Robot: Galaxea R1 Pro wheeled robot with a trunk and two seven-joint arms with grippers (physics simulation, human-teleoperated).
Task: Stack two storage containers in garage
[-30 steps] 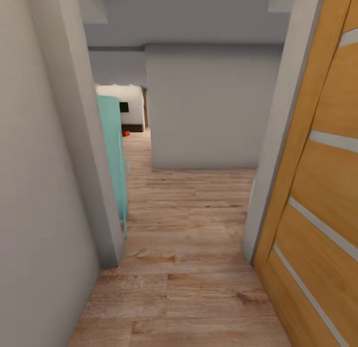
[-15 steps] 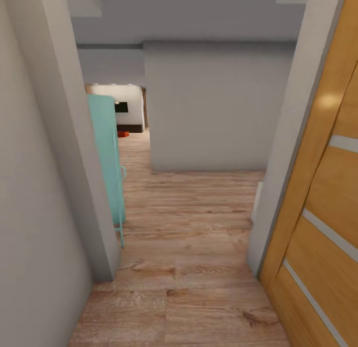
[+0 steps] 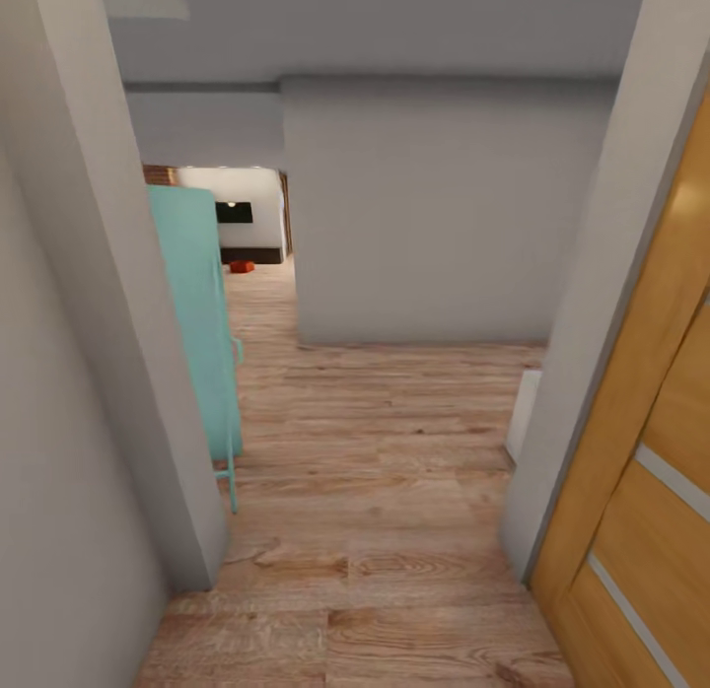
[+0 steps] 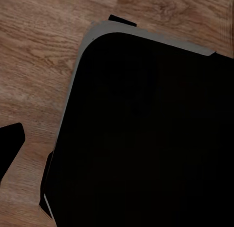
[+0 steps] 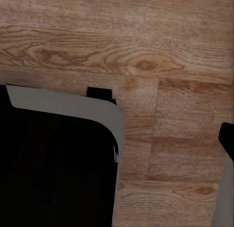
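Far down the hallway, one small orange-red storage container [image 3: 242,266] sits on the light wood floor of the living room [image 3: 247,215], past a lit opening. My left gripper's dark fingertip [image 4: 9,145] shows at the edge of the left wrist view, over wood planks and beside my black, grey-rimmed base [image 4: 146,129]. My right gripper's fingertip [image 5: 227,140] sits at the edge of the right wrist view, above the same plank floor. Nothing is held by either one.
I stand in a narrow doorway. A grey wall [image 3: 89,392] is close on the left and an open wooden door [image 3: 641,451] on the right. A teal panel [image 3: 192,323] juts out on the left. A grey wall block [image 3: 424,215] faces me, and the passage runs along its left side.
The whole view has moved forward through the doorway. The door frame and teal panel have slid outward, and more of the lit room and the orange-red container shows.
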